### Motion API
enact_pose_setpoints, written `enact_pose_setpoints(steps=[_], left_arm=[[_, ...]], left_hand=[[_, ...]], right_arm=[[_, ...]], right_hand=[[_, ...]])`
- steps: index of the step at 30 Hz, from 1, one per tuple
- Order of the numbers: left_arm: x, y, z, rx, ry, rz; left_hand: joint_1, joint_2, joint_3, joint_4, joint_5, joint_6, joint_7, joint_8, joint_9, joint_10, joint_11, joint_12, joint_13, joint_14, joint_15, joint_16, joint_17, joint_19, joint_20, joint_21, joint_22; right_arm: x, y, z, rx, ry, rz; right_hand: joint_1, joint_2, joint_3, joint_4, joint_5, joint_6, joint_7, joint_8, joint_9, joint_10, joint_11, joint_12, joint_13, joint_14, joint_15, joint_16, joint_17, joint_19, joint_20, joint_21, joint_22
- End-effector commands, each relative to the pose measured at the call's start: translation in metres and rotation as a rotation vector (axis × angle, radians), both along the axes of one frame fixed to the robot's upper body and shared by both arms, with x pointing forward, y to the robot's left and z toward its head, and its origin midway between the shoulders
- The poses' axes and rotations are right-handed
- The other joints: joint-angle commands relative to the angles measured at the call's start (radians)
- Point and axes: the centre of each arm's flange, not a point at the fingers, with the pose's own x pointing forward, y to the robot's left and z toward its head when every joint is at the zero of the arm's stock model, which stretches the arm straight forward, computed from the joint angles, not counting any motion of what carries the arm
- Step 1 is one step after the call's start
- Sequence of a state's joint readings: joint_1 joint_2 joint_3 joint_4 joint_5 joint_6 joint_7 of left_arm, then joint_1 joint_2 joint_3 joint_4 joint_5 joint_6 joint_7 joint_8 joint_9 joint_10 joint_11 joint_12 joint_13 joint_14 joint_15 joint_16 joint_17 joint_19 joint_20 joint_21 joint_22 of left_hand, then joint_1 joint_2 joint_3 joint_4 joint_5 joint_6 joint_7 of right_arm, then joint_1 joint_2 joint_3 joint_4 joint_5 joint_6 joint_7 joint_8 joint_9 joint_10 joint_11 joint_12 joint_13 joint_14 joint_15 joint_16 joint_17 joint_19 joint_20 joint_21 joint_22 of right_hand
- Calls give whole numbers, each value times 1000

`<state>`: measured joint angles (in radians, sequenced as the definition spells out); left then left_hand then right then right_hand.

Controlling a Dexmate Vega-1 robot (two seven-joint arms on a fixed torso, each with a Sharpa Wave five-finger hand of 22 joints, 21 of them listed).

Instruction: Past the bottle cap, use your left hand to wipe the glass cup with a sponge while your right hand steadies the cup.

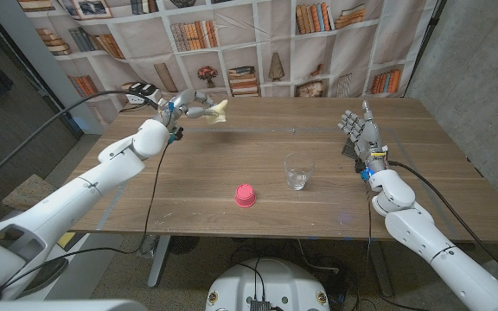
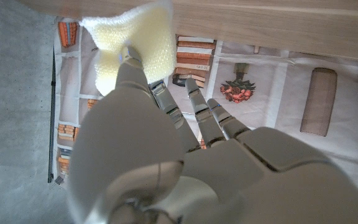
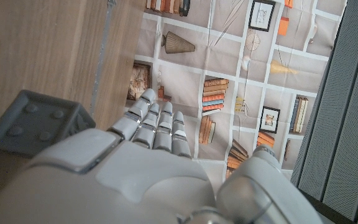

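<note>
The left hand [image 1: 182, 108] is hovering over the surface's [image 1: 232, 147] far left corner, pinching a pale yellow sponge [image 1: 218, 110] — the glass cup [image 1: 297, 172] is standing upright well apart from it, toward the middle and the near edge. A pink bottle cap [image 1: 245, 195] is sitting near the cup's left, closer to the near edge. The right hand [image 1: 360, 130] — fingers spread, holding nothing — is waiting nearer the cup, by the right edge.

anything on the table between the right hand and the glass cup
Yes. In the head view the stretch of table between the right hand and the glass cup has a dark grey block on it.
</note>
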<state>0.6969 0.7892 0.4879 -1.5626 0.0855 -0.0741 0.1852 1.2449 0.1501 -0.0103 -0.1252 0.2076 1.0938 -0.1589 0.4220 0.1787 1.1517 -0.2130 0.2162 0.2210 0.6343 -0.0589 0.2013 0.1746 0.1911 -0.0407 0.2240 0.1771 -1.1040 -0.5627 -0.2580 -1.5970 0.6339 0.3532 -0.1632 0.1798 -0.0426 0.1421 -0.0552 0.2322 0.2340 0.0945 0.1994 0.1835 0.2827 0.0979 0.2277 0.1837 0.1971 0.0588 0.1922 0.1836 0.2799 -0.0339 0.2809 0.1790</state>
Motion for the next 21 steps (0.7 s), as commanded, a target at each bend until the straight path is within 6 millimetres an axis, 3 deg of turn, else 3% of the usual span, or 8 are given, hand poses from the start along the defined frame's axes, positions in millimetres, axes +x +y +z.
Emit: enact_pose_setpoints(steps=[1,12,21], left_arm=[[1,-3,-2,-127,-61,-106],[13,-27,-5,-157,-40,-183],[25,-43,-16,-165,3,-286]], left_hand=[[12,1,35,28,1,48,43,2,4,7,-2,-2,8,21,-145,1,6,12,-27,-6,2],[20,-4,39,28,-1,54,46,2,4,13,-1,-3,16,29,-144,-4,6,10,-34,-11,2],[21,-5,41,30,-1,54,48,0,4,15,-1,-4,20,31,-144,-5,6,9,-35,-14,2]], right_arm=[[-2,-11,-3,10,-13,-12],[-5,-12,-7,2,-37,17],[-25,-6,-11,-12,-87,-33]], right_hand=[[5,11,0,0,-5,13,1,1,6,9,-1,-3,3,6,2,-2,3,6,0,-3,5],[6,11,-3,-1,-5,53,-3,15,7,16,3,-2,4,7,1,-2,3,8,-1,-9,5],[8,10,-4,-3,-5,40,-11,9,8,18,-7,-2,4,11,-8,-1,3,12,-3,-11,5]])
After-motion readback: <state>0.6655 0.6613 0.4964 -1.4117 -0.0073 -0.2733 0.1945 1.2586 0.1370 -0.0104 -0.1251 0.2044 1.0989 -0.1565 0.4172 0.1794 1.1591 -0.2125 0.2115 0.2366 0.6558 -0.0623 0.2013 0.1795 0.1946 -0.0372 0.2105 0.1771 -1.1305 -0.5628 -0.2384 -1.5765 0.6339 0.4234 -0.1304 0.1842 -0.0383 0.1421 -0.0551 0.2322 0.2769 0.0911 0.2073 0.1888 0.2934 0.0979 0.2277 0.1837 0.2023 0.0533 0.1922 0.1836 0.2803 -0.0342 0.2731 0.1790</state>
